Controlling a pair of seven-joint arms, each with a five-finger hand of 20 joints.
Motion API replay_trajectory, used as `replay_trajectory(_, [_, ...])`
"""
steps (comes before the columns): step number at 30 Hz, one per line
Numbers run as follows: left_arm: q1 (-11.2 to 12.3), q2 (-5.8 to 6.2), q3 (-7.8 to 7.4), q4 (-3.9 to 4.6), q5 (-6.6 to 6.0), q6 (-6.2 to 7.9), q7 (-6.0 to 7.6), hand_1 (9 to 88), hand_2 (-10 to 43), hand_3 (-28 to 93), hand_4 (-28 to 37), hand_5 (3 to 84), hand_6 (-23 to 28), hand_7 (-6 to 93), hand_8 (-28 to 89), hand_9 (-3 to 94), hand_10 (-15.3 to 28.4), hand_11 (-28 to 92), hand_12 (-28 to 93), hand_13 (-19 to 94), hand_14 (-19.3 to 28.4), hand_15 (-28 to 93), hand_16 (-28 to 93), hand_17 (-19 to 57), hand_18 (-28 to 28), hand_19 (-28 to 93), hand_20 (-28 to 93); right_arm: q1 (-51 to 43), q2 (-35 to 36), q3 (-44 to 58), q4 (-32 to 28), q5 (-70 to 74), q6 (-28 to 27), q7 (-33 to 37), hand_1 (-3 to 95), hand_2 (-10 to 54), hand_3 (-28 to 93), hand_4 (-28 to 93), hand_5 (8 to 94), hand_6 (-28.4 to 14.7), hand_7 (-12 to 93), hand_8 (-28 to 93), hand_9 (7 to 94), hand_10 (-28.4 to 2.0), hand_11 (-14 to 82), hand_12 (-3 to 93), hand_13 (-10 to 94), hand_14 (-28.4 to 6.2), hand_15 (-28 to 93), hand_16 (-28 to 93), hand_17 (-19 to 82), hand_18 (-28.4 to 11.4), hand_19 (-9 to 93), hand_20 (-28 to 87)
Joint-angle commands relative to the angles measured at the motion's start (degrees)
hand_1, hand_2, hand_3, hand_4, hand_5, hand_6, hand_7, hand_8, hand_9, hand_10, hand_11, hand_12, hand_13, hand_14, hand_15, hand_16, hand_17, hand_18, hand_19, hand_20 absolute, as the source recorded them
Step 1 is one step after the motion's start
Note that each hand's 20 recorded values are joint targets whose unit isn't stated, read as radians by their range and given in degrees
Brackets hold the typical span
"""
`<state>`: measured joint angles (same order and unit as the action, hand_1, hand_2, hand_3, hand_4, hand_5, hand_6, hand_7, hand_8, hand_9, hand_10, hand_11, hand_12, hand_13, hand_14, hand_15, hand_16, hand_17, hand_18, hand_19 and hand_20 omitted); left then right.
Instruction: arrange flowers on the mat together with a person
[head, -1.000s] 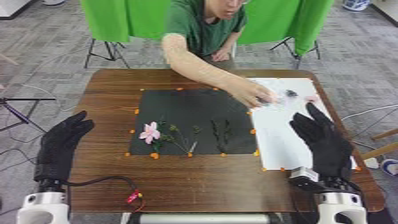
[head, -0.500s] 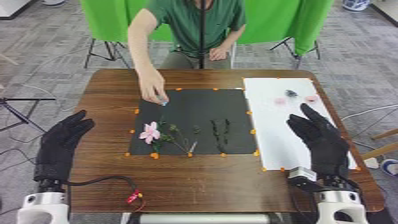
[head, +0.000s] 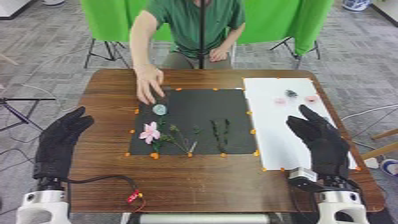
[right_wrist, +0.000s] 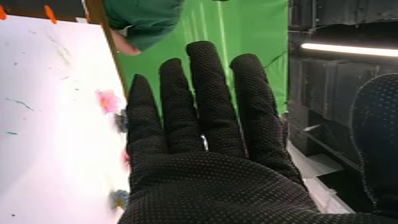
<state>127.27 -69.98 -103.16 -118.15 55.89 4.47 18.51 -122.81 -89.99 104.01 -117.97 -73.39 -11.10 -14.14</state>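
Pale grey-blue, the round bloom (head: 160, 109) lies on the far left part of the mat (head: 200, 107), the person's hand (head: 149, 82) right over its far edge; whether the fingertips touch it I can't tell. Nearer me on the mat's left side is the pink flower (head: 150, 132), with green stems (head: 184, 142) to its right and two dark sprigs (head: 220, 135) right of the mat's middle.

Beyond the mat's right edge, the white sheet (head: 275, 130) holds a dark bloom (head: 291, 93), two pink blooms (head: 280, 101) and a bluish one (right_wrist: 119, 197). I'd call the job partly done: the mat's left and near parts are dressed, its far right is bare, and the loose blooms on the sheet probably remain to be placed.

My left hand (head: 60, 142) waits left of the mat, half-closed and empty; my right hand (head: 320, 142), over the sheet to the mat's right, is open, its fingers straight, holding nothing.
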Motion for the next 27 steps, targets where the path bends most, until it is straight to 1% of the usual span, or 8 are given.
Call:
replay_trajectory(1, [0.1,-0.29,0.39,0.33,0.21,-0.61,0.11,21.5,1.3,65,-24.1,47.3,3.4,14.0,-6,47.0,13.5,20,16,35,17.6,12,6,3.3,13.7,7,17,-0.33,0.23,0.24,-0.22,-0.18,0.64,-1.07,8.9,3.4,80,-17,48.8,-2.2,9,-8,56.6,-15.8,7.4,12.5,40,-12.9,13,11,23,-13.4,4,29])
replay_trajectory(5, [0.47,-0.36,0.19,0.14,0.01,-0.28,0.24,21.5,1.2,65,-24.1,47.3,3.4,14.0,-6,47.0,13.5,20,16,35,17.6,12,6,3.2,13.7,7,17,0.07,1.09,1.21,-0.64,-1.3,1.13,-1.63,9.9,2.9,79,-17,50.3,-2.0,9,-8,58.3,-15.2,7.6,12.5,43,-11.4,14,9,27,-13.5,6,31])
replay_trajectory(9, [0.81,-0.45,-0.02,-0.07,0.01,-0.26,0.02,21.5,1.3,65,-24.1,47.4,3.4,14.0,-6,47.1,13.5,20,16,35,17.6,12,6,3.2,13.7,7,17,1.06,4.08,3.11,-2.04,-3.41,4.93,-2.14,13.7,-1.8,78,-16,51.9,-2.3,9,-8,59.4,-15.7,7.8,12.9,48,-11.5,15,7,33,-14.5,20,42])
replay_trajectory(15, [0.97,-0.21,0.19,-0.3,-0.02,0.09,-0.29,21.5,1.3,65,-24.0,47.4,3.5,14.0,-6,47.2,13.6,20,16,35,17.6,12,6,3.1,13.7,7,17,4.78,15.31,5.49,-4.26,-17.93,19.89,6.81,31.6,-7.2,71,-17,56.1,-1.5,13,-9,62.6,-15.0,8.7,14.2,59,-10.2,18,9,38,-14.4,37,43])
replay_trajectory(17, [0.83,-0.05,0.25,-0.31,0.2,0.12,-0.38,21.5,1.3,65,-24.0,47.5,3.5,13.9,-6,47.2,13.6,20,16,35,17.7,12,6,3.1,13.7,7,17,6.92,19.03,6.59,-3.93,-26.67,19.16,11.94,36.2,-8.7,70,-17,57.3,-1.1,14,-10,64.2,-14.6,9.6,14.4,62,-10.1,18,10,40,-14.2,40,43])
replay_trajectory(20, [0.82,0.09,-0.03,-0.37,2.51,-0.29,-1.24,21.5,1.1,65,-24.0,47.4,3.4,14.0,-6,47.3,13.7,20,16,35,17.7,12,6,3.1,13.7,7,17,9.56,24.26,6.58,-1.49,-41.64,19.4,15.86,38.0,-9.5,70,-19,58.6,-1.0,14,-10,65.7,-14.4,11.1,14.9,67,-9.4,20,13,41,-14.8,47,44])
replay_trajectory(23, [0.97,0.13,0.08,-0.48,2.04,-0.6,-1.36,21.4,1.0,66,-23.9,47.5,3.4,14.0,-6,47.3,13.6,20,16,35,17.8,12,6,3.1,13.7,7,17,12.3,27.95,6.59,1.41,-57.92,14.0,18.66,36.7,-9.5,68,-22,61.0,-0.6,14,-10,68.5,-14.0,12.8,15.7,75,-9.5,22,16,42,-16.1,57,45])
replay_trajectory(27, [0.94,0.29,0.06,-0.62,3.1,-0.59,-1.56,21.4,1.0,66,-23.8,47.5,3.3,13.9,-6,47.2,13.7,19,16,35,17.8,12,6,3.0,13.7,7,17,17.03,33.24,2.17,6.49,-64.11,9.1,23.1,35.7,-9.5,67,-27,63.8,0.3,15,-10,72.8,-13.9,14.2,16.7,84,-7.8,24,22,44,-18.5,70,47])
